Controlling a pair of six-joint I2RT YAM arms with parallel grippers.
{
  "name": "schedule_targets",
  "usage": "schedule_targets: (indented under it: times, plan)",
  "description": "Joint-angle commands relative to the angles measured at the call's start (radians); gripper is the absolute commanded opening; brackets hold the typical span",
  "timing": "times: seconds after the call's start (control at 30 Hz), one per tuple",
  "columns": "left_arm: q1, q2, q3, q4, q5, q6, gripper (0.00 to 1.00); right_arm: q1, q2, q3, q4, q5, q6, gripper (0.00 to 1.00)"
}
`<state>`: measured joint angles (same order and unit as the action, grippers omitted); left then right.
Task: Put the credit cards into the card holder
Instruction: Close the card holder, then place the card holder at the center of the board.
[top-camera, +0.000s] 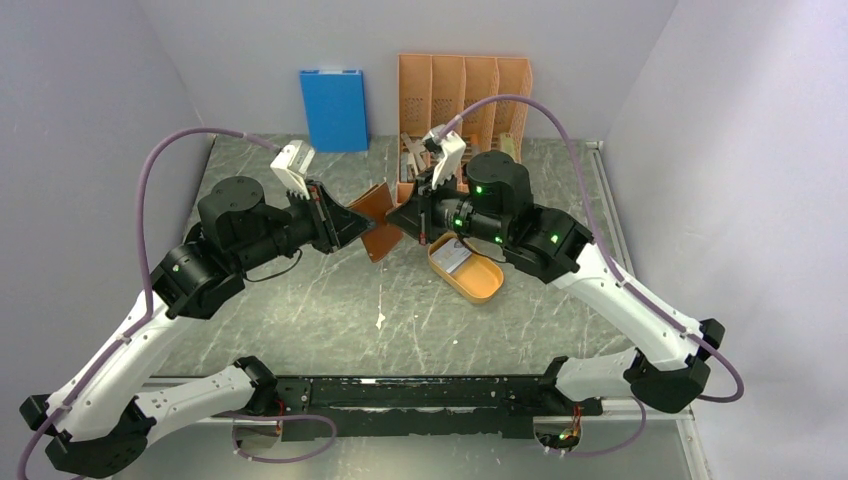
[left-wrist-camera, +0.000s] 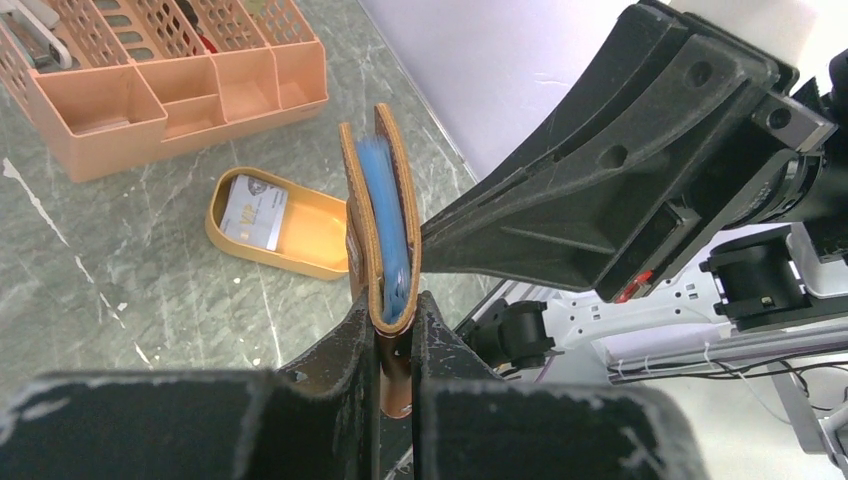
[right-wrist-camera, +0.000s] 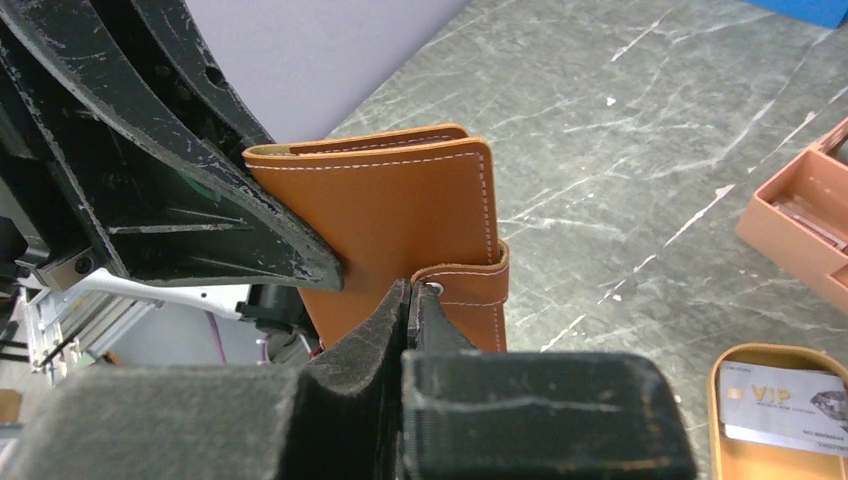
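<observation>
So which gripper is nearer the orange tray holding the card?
Right. The right gripper holds the card holder on the side facing the orange tray; the left gripper clamps its far side.

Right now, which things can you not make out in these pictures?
Inside the card holder: the left wrist view shows only the sleeves' blue edge; cards there cannot be told.
The orange tray: cut by the right wrist view's bottom edge; anything under the credit card hidden.
Small print on the credit card: too small in every view.
</observation>
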<state>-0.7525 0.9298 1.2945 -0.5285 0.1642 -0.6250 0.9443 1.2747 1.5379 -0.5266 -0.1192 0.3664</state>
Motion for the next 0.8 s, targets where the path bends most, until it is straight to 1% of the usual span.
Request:
schedule_targets:
  times: [0.0,0.2,0.23,0.3,0.33,0.37,0.43,0.47,0.53,0.57,0.6,0.63,0.67,0.77]
  plan:
    - [-0.023,-0.008,0.005,0.229,0.218,-0.091,0.05,0.038,0.060,0.007,0.027,-0.036,0.027,0.00]
    - [-0.024,-0.013,0.004,0.252,0.239,-0.107,0.05,0.050,0.073,0.007,0.030,-0.028,0.034,0.00]
    - [-0.023,-0.012,0.010,0.225,0.216,-0.096,0.05,0.051,0.068,0.008,0.024,-0.016,0.034,0.00]
    - [-0.023,-0.017,0.028,0.136,0.123,-0.052,0.05,0.050,0.031,-0.012,0.018,0.008,0.030,0.00]
    - [-0.023,-0.023,0.029,0.087,0.062,-0.025,0.05,0.050,0.003,-0.028,0.020,0.019,0.028,0.10]
    - [-0.023,-0.029,0.025,0.043,0.005,-0.001,0.05,0.049,-0.025,-0.045,0.021,0.027,0.024,0.27]
    - [-0.023,-0.040,-0.009,-0.022,-0.096,0.037,0.05,0.047,-0.078,-0.068,0.005,0.041,0.021,0.52]
    - [-0.022,-0.043,-0.030,-0.043,-0.128,0.047,0.05,0.048,-0.100,-0.080,-0.005,0.046,0.019,0.60]
    - [-0.023,-0.051,-0.091,-0.067,-0.162,0.055,0.05,0.048,-0.151,-0.116,-0.011,0.050,0.023,0.71]
    - [-0.022,-0.057,-0.129,-0.063,-0.163,0.054,0.05,0.047,-0.178,-0.139,-0.007,0.052,0.028,0.89]
    - [-0.023,-0.064,-0.171,-0.057,-0.163,0.046,0.05,0.048,-0.201,-0.166,-0.005,0.056,0.032,0.95]
    - [-0.023,-0.073,-0.217,-0.044,-0.162,0.040,0.05,0.048,-0.223,-0.193,-0.002,0.078,0.035,0.97]
    - [-0.023,-0.082,-0.275,-0.016,-0.163,0.033,0.05,0.048,-0.249,-0.222,0.003,0.098,0.038,0.99]
    - [-0.022,-0.101,-0.453,0.078,-0.152,-0.011,0.05,0.048,-0.320,-0.335,0.041,0.169,0.049,1.00]
